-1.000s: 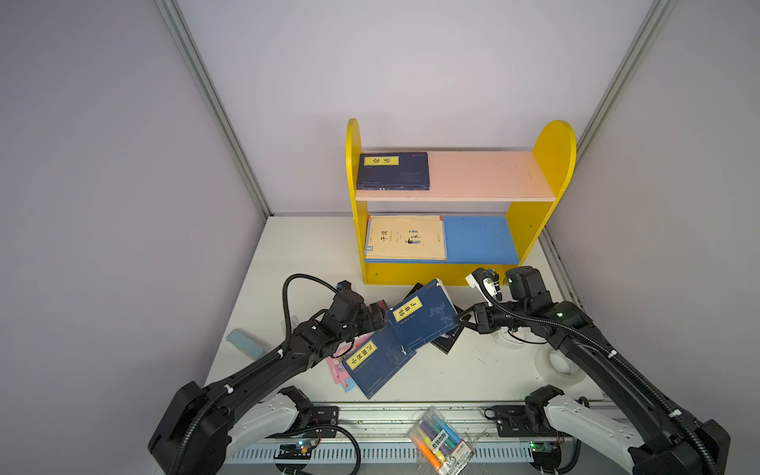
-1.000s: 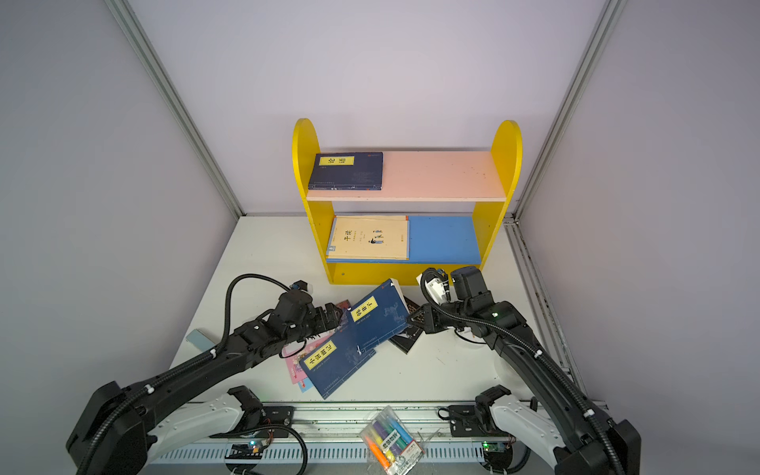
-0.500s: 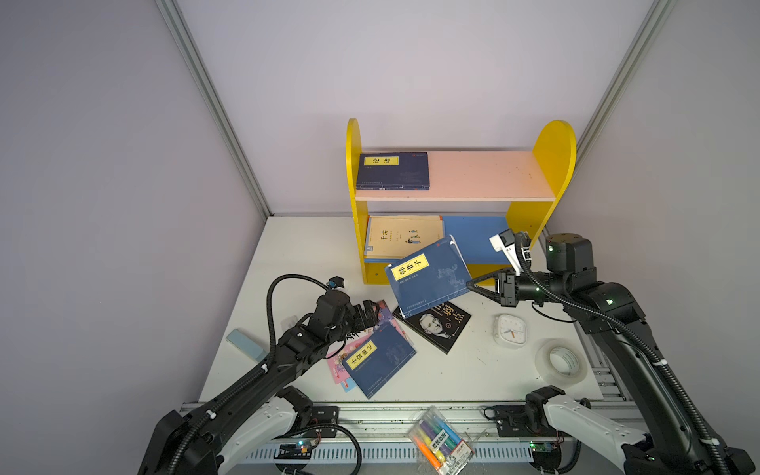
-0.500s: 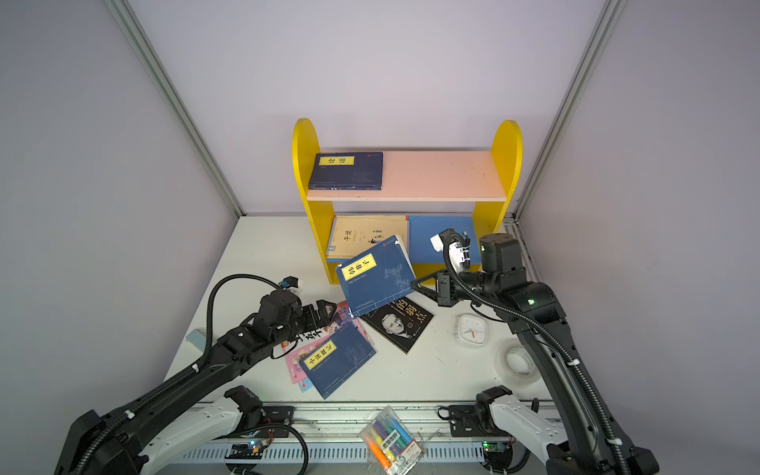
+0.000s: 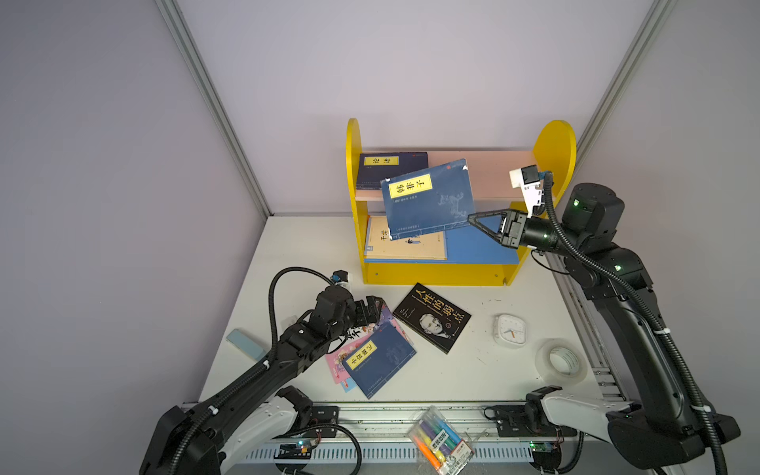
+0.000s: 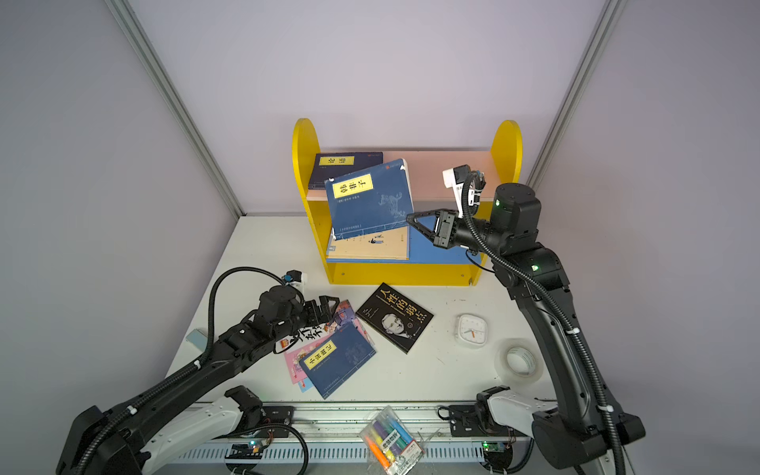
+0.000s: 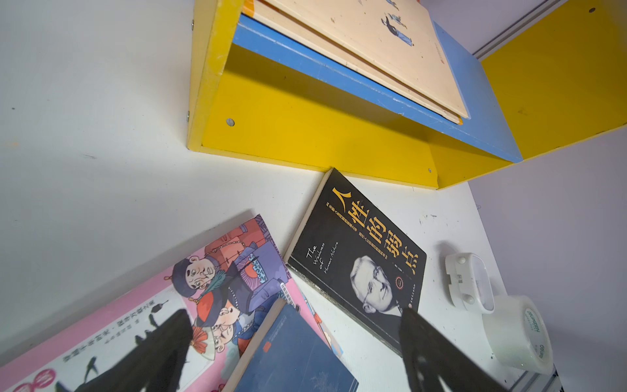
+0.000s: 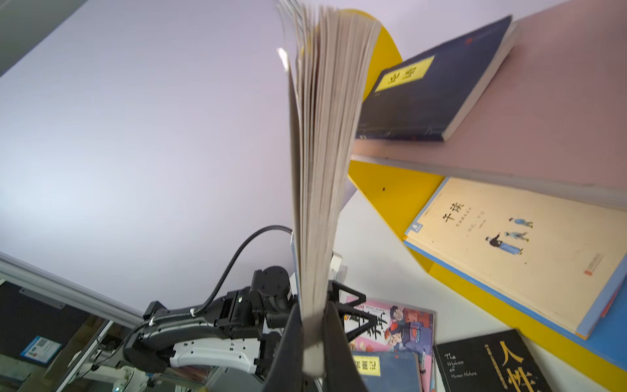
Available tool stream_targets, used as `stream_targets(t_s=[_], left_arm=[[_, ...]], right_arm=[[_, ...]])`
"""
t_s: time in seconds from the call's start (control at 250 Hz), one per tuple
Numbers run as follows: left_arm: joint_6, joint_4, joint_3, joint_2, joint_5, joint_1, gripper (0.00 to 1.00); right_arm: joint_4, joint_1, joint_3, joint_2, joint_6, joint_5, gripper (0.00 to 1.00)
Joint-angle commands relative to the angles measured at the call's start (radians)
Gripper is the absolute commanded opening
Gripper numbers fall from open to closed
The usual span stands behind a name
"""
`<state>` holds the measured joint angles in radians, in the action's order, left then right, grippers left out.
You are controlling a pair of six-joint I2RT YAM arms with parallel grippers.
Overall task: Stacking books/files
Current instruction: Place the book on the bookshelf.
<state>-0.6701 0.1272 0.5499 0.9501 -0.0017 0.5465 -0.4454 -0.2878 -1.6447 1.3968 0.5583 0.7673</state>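
Right end effector (image 5: 471, 219) clamped on a navy yellow-labelled book (image 5: 427, 201), held tilted before the yellow bookshelf (image 5: 432, 273), left end effector (image 5: 373, 309) spread apart above the pink cartoon book (image 5: 335, 364) on the counter (image 5: 473, 370).

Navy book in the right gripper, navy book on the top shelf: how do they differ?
The gripped navy book hangs tilted in the air, held by the right gripper; the shelf navy book lies flat on the pink shelf. The gripped book's pages fan apart; the shelf book is closed. Both bear yellow title labels.
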Motion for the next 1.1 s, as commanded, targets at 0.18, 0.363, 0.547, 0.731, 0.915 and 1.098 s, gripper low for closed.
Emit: stream_targets(t_s=[0.18, 0.363, 0.547, 0.731, 0.915, 1.098], left_arm=[[-0.008, -0.027, -0.012, -0.059, -0.017, -0.002, 0.98], [-0.017, -0.009, -0.015, -0.084, -0.039, -0.001, 0.98], [-0.02, -0.003, -0.015, -0.085, -0.053, -0.001, 0.98], [-0.005, 0.018, -0.004, -0.084, -0.068, -0.005, 0.98], [0.004, 0.025, -0.001, -0.081, -0.071, -0.013, 0.98], [0.005, 0.02, -0.005, -0.079, -0.066, -0.018, 0.98]], right_arm=[[0.228, 0.016, -0.16, 0.171, 0.143, -0.138, 0.01], [0.265, 0.015, -0.28, 0.314, 0.187, -0.131, 0.01], [0.23, -0.006, -0.404, 0.448, 0.198, -0.11, 0.02], [0.176, -0.031, -0.472, 0.535, 0.186, -0.096, 0.02], [0.175, -0.046, -0.452, 0.558, 0.186, -0.095, 0.02], [0.191, -0.051, -0.414, 0.557, 0.192, -0.096, 0.03]])
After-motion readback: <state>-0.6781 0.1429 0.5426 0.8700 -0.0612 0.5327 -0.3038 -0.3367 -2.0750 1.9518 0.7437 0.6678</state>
